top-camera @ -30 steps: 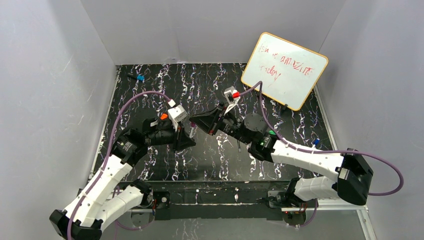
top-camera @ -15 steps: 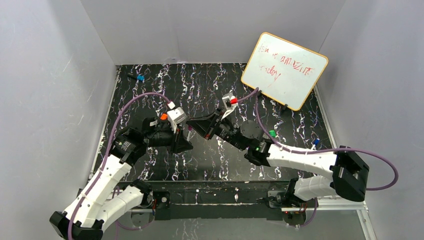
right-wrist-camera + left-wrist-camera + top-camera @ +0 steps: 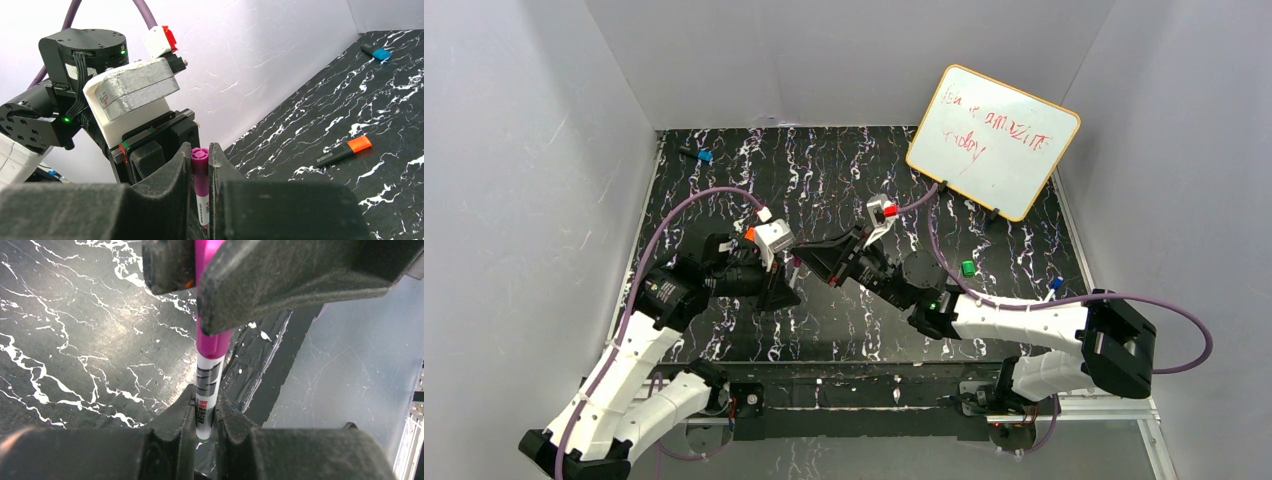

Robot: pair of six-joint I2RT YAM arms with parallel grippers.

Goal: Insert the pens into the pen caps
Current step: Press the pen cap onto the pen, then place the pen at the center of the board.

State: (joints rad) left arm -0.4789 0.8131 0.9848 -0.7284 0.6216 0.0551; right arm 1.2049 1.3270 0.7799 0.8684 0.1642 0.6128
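Note:
A slim white pen point(image 3: 206, 400) stands between the fingers of my left gripper point(image 3: 204, 407), which is shut on its barrel. A purple cap point(image 3: 200, 167) sits over the pen's other end point(image 3: 212, 310). My right gripper point(image 3: 201, 152) is shut on that cap. In the top view the two grippers, left point(image 3: 780, 284) and right point(image 3: 812, 258), meet tip to tip above the mat's middle. A black marker with an orange cap point(image 3: 345, 151) lies on the mat beyond them.
A green cap point(image 3: 968, 268) and a blue cap point(image 3: 1055, 284) lie on the right of the black marbled mat point(image 3: 844, 170). A blue-capped piece point(image 3: 702, 156) lies at the far left corner. A whiteboard point(image 3: 994, 140) leans at the back right. Grey walls enclose the mat.
My right gripper has moved left and nearer, keeping about the same gap to my left gripper. The left gripper has drawn back slightly. The purple piece between them still shows.

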